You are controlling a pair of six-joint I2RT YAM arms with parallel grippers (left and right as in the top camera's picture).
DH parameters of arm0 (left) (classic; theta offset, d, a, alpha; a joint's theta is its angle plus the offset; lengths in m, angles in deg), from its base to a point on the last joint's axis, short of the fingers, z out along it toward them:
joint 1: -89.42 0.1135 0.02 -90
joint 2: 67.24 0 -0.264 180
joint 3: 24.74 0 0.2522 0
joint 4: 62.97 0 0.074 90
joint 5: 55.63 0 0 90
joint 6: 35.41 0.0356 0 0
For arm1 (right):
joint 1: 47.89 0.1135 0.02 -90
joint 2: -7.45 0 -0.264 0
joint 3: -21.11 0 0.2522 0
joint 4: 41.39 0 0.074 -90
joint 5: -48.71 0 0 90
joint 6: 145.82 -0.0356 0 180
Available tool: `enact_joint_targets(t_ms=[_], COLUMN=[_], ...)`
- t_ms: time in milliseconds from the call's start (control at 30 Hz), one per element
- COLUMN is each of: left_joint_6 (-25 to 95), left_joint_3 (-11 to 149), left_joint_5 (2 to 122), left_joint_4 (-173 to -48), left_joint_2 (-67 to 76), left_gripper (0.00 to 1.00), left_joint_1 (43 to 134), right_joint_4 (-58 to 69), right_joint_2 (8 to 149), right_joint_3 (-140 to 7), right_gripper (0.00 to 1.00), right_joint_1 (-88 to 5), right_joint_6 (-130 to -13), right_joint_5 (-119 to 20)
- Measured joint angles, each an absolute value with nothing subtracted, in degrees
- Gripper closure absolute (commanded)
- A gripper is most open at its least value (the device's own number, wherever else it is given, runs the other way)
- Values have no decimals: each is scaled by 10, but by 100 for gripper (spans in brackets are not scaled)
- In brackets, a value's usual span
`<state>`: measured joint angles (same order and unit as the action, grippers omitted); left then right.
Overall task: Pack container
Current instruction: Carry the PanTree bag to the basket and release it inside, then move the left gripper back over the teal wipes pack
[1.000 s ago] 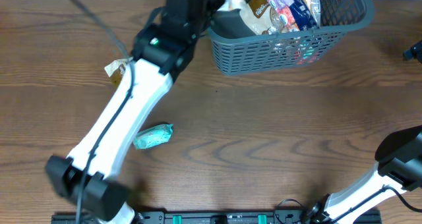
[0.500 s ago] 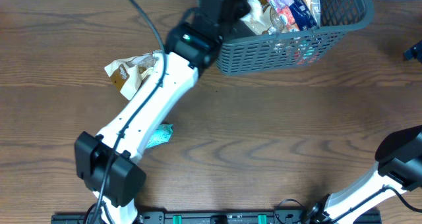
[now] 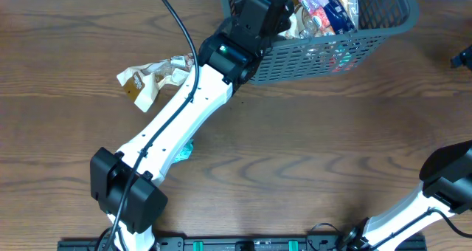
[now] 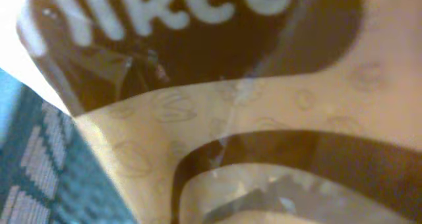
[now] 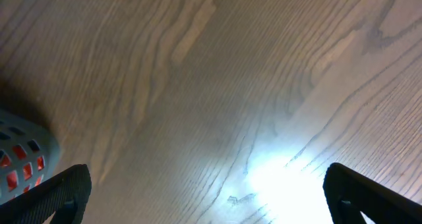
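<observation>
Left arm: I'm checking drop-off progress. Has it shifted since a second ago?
Yes. The left arm swung right, from beside the container's left end to over its left rim.

Your left arm (image 3: pixel 177 125) slants across the desk's (image 3: pixel 317 155) left half up to the container (image 3: pixel 324 55), which packets (image 3: pixel 324 7) crowd; you can pass freely over centre and right.
</observation>
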<state>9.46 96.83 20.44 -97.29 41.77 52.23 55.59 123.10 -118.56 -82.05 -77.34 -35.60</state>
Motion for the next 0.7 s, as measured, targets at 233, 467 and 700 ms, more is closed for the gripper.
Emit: enact_joint_targets(t_ms=[233, 467, 700], left_joint_6=[111, 125, 129], left_joint_3=[968, 976, 980], left_joint_5=[187, 181, 177], left_joint_4=[-980, -975, -983], left_joint_2=[420, 421, 420], left_gripper=[55, 42, 38], left_joint_1=[522, 522, 522], right_joint_4=[556, 556, 556], right_joint_2=[1231, 1231, 1231], right_joint_3=[-1186, -1186, -1186], right_gripper=[1, 1, 1], right_joint_1=[-820, -820, -820], right_joint_6=[-773, -773, -773], right_joint_5=[-356, -356, -356])
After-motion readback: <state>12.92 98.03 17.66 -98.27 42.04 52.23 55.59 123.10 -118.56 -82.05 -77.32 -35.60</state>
